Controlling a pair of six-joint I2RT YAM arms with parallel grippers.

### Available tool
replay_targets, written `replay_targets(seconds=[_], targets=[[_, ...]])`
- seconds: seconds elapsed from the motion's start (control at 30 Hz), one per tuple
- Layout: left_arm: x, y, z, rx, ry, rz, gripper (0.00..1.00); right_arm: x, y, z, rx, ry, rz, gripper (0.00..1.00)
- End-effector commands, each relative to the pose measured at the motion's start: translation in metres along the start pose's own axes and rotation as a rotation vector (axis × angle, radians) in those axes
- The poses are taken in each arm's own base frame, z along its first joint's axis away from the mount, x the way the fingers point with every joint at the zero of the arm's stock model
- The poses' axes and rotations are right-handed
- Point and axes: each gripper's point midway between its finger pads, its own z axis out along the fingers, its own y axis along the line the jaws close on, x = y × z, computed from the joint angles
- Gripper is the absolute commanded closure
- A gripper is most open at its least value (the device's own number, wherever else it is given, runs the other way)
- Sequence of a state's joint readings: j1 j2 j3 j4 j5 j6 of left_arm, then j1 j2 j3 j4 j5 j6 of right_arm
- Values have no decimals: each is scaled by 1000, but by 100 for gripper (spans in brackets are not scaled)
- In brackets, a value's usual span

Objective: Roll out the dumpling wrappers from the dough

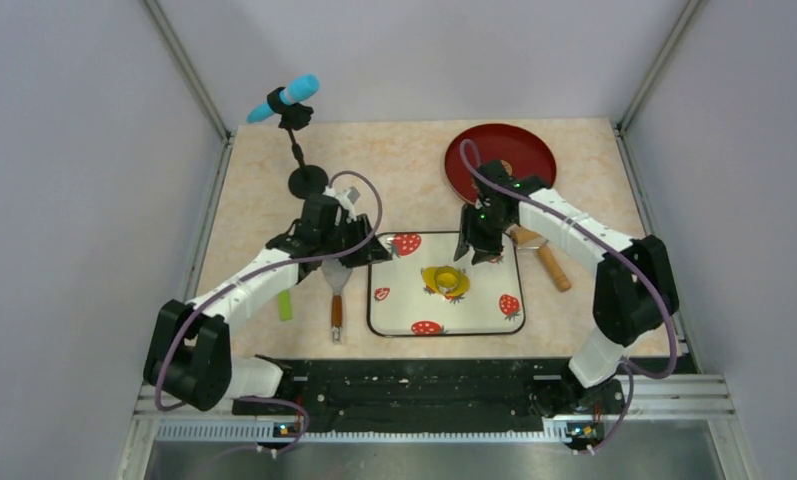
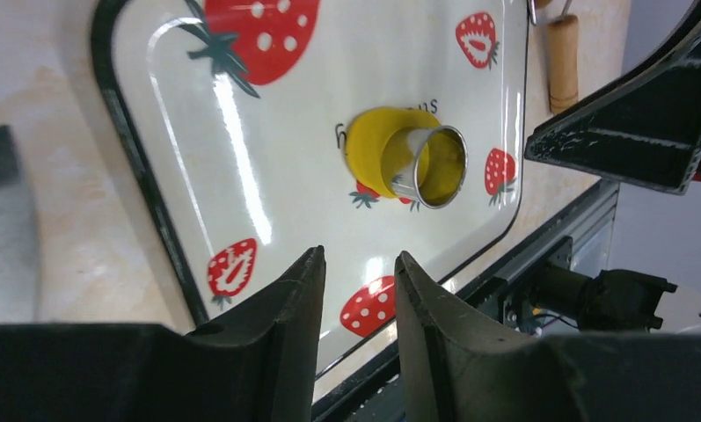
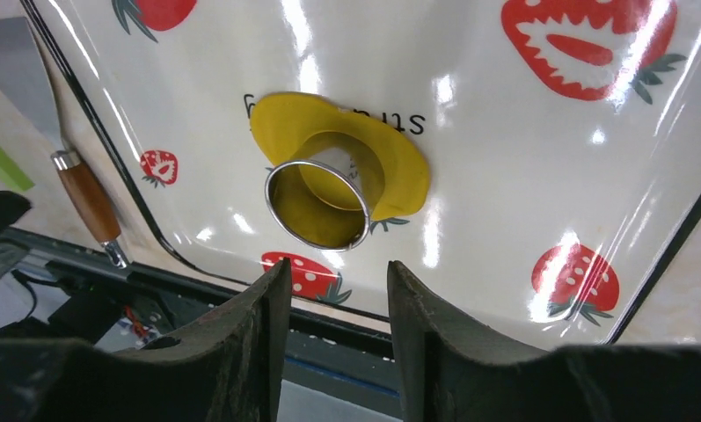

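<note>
A flattened patch of yellow dough (image 1: 437, 274) lies near the middle of the strawberry-print tray (image 1: 474, 320). A small metal ring (image 1: 448, 285) stands on it, and yellow shows inside the ring. Dumpling wrappers are out of view. My left gripper (image 1: 366, 255) hovers at the tray's far left corner, open and empty. My right gripper (image 1: 477, 256) hangs just beyond the dough, also open and empty. The left wrist view has the dough (image 2: 368, 149) and ring (image 2: 430, 167) ahead of the left gripper (image 2: 360, 259). In the right wrist view the ring (image 3: 318, 207) and dough (image 3: 399, 167) sit close before the right gripper (image 3: 338, 268).
A wooden roller (image 1: 546, 258) lies right of the tray under the right arm. A red plate (image 1: 501, 160) sits at the back right. A wooden-handled scraper (image 1: 336, 300) and a green strip (image 1: 285, 303) lie left of the tray. A blue-tipped stand (image 1: 284, 98) rises at the back left.
</note>
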State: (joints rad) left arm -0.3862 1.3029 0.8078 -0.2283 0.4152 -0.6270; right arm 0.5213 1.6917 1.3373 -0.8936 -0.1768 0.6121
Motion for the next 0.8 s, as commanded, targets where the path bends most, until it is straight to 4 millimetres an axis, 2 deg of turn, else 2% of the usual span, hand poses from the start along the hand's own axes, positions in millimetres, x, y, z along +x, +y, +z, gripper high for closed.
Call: replay_targets(seconds=[0.0, 0.17, 0.27, 0.47, 0.77], targets=[[4, -37, 19, 114, 53, -30, 60, -7, 2, -16, -182, -36, 69, 58], [13, -68, 44, 233, 103, -85, 61, 3, -6, -7, -290, 3, 136, 62], [22, -78, 60, 256, 148, -92, 61, 8, -5, 2, -330, 32, 150, 65], [38, -79, 85, 265, 220, -91, 61, 8, -2, 20, -360, 80, 154, 74], [56, -68, 108, 187, 268, -50, 63, 6, -4, 35, -347, 114, 149, 79]])
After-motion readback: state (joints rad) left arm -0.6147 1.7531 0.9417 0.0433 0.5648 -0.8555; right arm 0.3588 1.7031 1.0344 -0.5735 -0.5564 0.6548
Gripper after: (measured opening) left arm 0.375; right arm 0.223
